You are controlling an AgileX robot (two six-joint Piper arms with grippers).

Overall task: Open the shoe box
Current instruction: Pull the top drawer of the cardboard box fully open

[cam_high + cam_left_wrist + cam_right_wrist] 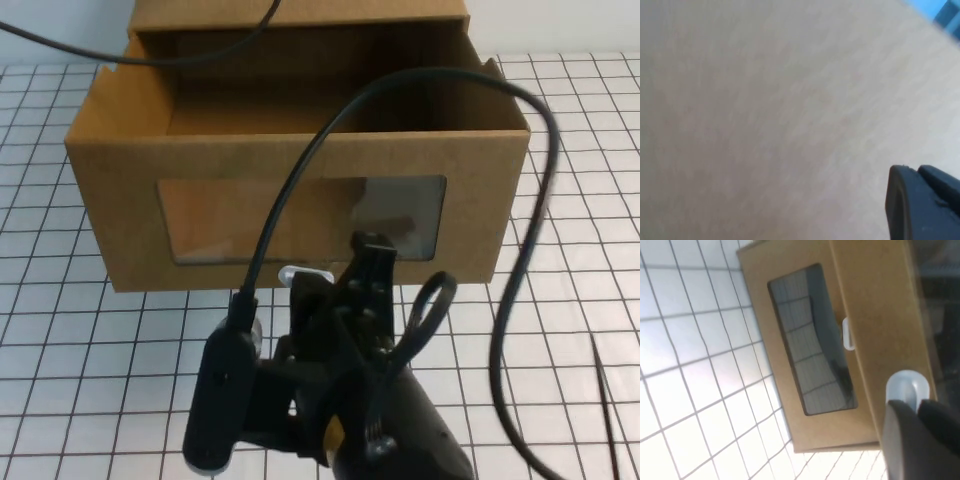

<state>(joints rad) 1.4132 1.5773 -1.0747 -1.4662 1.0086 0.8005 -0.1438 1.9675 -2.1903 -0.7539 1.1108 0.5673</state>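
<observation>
A brown cardboard shoe box (pixel 300 150) sits on a white gridded tabletop (pixel 60 330), toward the middle of its far edge. Its lid is raised at the back, leaving the top open and the brown inside showing. The front wall has a clear window (pixel 300 220) and a small white tab (pixel 848 334) beside it.

The right gripper (pixel 370 250) is at the middle of the near edge, pointing at the box's front wall, just in front of the window. Its jaws are closed together and hold nothing.

The left gripper (pixel 920 200) sits close against a plain cardboard surface. Whether it is open or closed cannot be told.
</observation>
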